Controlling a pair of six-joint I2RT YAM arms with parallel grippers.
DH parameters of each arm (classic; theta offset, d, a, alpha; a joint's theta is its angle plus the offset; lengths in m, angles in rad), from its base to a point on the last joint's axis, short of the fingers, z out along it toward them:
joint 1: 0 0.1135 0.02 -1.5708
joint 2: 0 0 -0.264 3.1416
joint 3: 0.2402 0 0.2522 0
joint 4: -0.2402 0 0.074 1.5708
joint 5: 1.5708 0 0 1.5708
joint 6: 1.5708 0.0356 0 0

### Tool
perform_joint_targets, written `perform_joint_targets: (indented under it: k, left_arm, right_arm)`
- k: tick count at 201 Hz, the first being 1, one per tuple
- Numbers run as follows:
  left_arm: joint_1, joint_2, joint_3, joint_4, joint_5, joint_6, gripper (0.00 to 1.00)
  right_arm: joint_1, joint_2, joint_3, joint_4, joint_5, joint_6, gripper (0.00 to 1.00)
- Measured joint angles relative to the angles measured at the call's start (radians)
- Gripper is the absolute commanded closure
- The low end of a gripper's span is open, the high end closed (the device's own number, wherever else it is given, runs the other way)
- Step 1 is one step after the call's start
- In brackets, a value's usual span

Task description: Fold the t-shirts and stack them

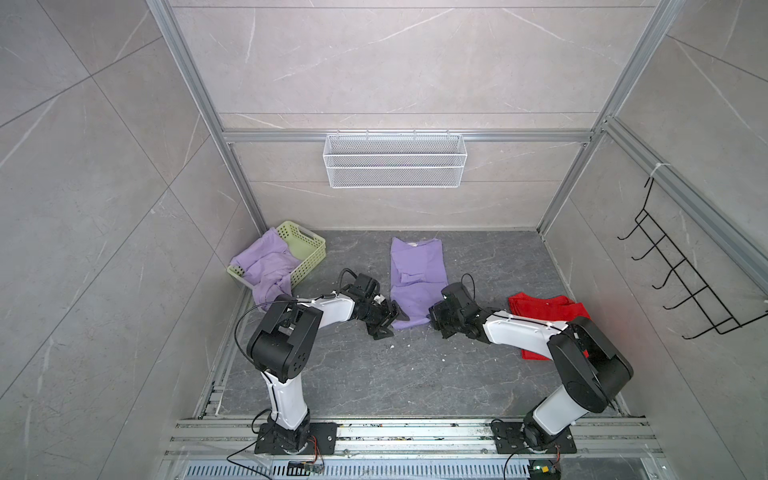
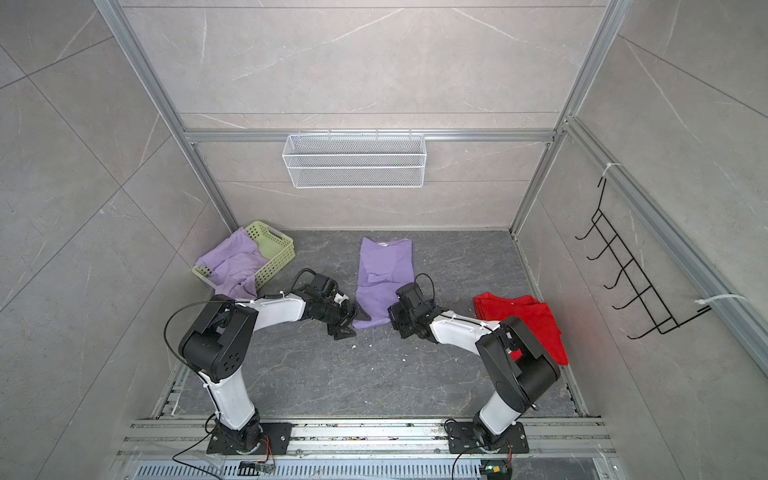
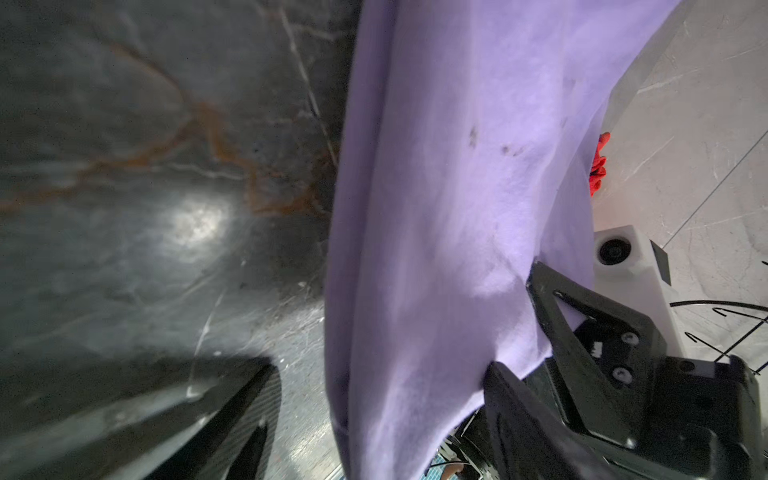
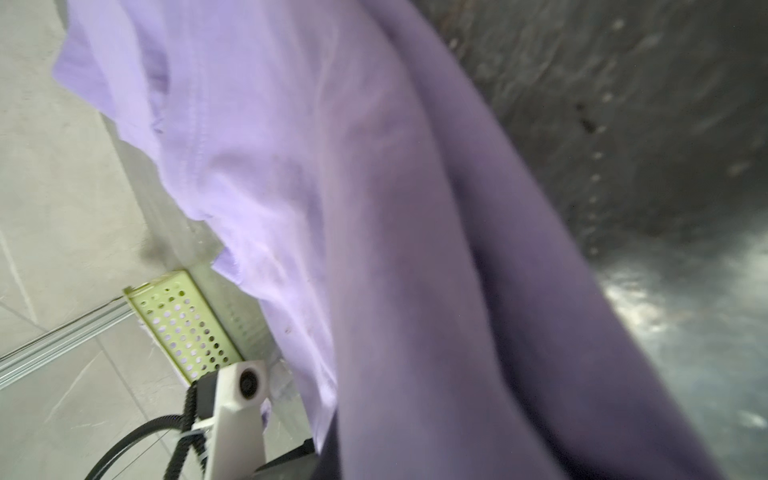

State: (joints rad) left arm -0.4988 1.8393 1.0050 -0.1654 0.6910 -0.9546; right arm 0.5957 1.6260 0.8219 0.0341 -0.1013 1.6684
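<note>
Arms [image 1: 328, 309] [image 1: 515, 332] bent low at lilac t-shirt [image 1: 417, 270] hem — left fingers [image 3: 232, 415] apart, right fingers [image 3: 615, 320] pinching it.

One lilac t-shirt [image 1: 417, 274] is lying in the middle of the dark table [image 1: 353, 374] — sleeves folded in, making a long narrow strip, collar pointing toward the far wall. Another lilac tee [image 1: 266, 266] is slumping, crumpled, over the green basket's [image 1: 309, 245] edge.
</note>
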Motion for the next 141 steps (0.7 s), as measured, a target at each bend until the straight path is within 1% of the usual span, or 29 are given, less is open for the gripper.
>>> perform_joint_targets:
  k: [25,45,57,90,102,112,125,133,141]
  left_arm:
    - [0.0,0.0,-0.002,0.019,0.001,-0.01,0.22]
    - [0.0,0.001,-0.011,0.056,0.002,-0.032,0.26]
    - [0.0,0.006,-0.014,0.084,0.004,-0.052,0.32]
    - [0.0,0.016,-0.028,0.184,0.02,-0.121,0.58]
    - [0.0,0.016,-0.033,0.213,0.022,-0.14,0.67]
    - [0.0,0.016,-0.036,0.227,0.023,-0.151,0.72]
    - [0.0,0.014,-0.042,0.243,0.024,-0.161,0.78]
    - [0.0,0.011,-0.049,0.25,0.024,-0.167,0.8]
    - [0.0,0.006,-0.056,0.251,0.024,-0.173,0.82]
  right_arm:
    - [0.0,-0.003,0.007,-0.002,0.0,0.012,0.92]
    - [0.003,-0.004,0.008,-0.01,0.0,0.016,0.92]
    - [0.006,-0.007,0.008,-0.017,0.0,0.019,0.92]
    - [0.022,-0.032,0.002,-0.023,0.0,0.024,0.91]
    - [0.029,-0.047,-0.011,-0.023,0.001,0.027,0.89]
    - [0.034,-0.061,-0.027,-0.022,0.004,0.034,0.85]
    - [0.037,-0.075,-0.053,-0.019,0.008,0.038,0.75]
    - [0.038,-0.082,-0.069,-0.019,0.011,0.03,0.65]
    - [0.039,-0.089,-0.086,-0.02,0.016,0.013,0.5]
